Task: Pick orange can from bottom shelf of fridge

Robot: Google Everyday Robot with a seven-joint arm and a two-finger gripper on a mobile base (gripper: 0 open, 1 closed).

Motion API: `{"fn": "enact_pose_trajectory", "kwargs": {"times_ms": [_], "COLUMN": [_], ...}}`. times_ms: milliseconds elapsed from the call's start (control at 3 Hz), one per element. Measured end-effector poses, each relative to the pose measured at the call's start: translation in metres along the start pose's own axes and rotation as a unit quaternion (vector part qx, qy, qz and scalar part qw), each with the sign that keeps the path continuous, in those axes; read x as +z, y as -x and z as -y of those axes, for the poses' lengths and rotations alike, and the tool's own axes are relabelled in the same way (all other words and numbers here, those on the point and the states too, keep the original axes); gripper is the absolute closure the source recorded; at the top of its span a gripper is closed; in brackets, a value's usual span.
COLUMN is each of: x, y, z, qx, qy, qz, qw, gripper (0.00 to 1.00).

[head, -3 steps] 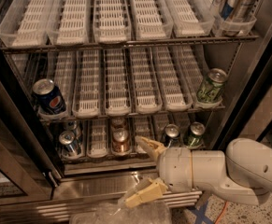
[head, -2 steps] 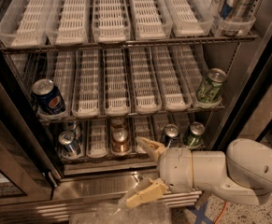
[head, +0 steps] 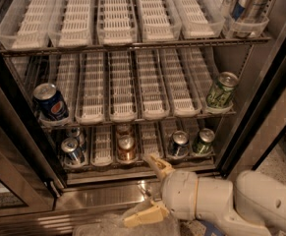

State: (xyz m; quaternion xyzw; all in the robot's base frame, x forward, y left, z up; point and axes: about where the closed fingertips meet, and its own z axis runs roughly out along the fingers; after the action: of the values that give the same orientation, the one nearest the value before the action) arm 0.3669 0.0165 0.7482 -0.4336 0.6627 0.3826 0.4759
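The orange can [head: 127,148] stands upright in a middle lane at the front of the bottom shelf [head: 103,154] of the fridge [head: 132,102], with another can right behind it. My gripper [head: 147,191] is in front of the fridge's steel base, below and to the right of the orange can and apart from it. Its two tan fingers are spread wide, one [head: 158,164] up near the shelf's front edge and one [head: 143,215] low down. It holds nothing.
On the bottom shelf a silver-blue can [head: 72,151] stands left, a dark can [head: 178,144] and a green can [head: 203,140] right. The middle shelf holds a blue Pepsi can [head: 50,103] left and a green can [head: 221,90] right. Cans [head: 244,4] stand top right. The door frame [head: 14,146] is at left.
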Motion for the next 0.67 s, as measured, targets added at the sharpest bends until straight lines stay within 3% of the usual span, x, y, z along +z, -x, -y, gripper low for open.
{"fn": "enact_pose_trajectory", "kwargs": {"times_ms": [333,667], "x": [0.0022,0.0022], "y": [0.0120,0.0120], "z": [0.0057,0.0057], "qx": [-0.030,-0.030], "qy": [-0.042,-0.042], "qz": [0.008,0.008], "qw": [0.9986,0.9986], "gripper": [0.00,0.00]}}
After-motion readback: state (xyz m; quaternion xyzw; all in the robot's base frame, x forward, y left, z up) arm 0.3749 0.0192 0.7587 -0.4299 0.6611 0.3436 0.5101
